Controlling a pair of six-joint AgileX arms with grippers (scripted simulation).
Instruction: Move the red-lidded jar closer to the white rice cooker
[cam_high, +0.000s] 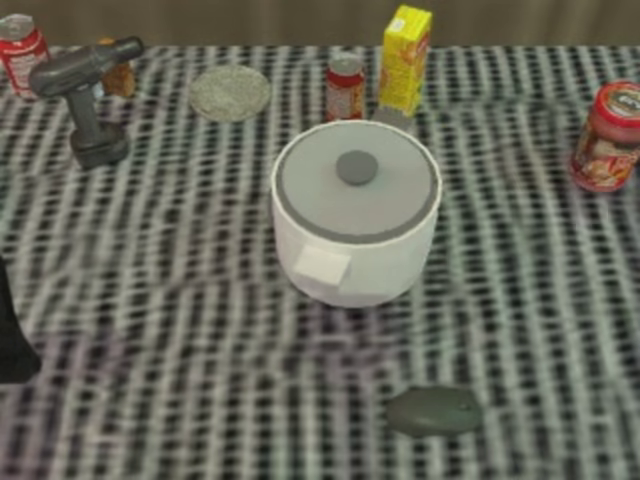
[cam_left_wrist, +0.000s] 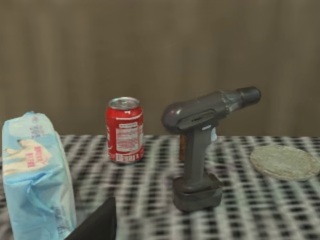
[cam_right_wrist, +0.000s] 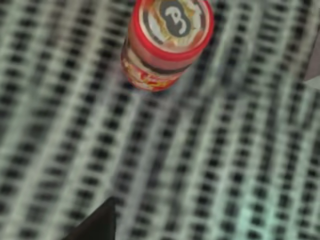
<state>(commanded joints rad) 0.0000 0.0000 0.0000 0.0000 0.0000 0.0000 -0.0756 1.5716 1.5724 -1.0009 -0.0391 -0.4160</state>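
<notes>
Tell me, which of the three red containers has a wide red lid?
The red-lidded jar at the table's right edge. The slimmer jar behind the white rice cooker and the soda can at far left have silver tops.

The jar (cam_high: 606, 137), red-lidded, stands upright at the table's far right, well apart from the big white cooker (cam_high: 355, 212) at centre, lid on.
</notes>
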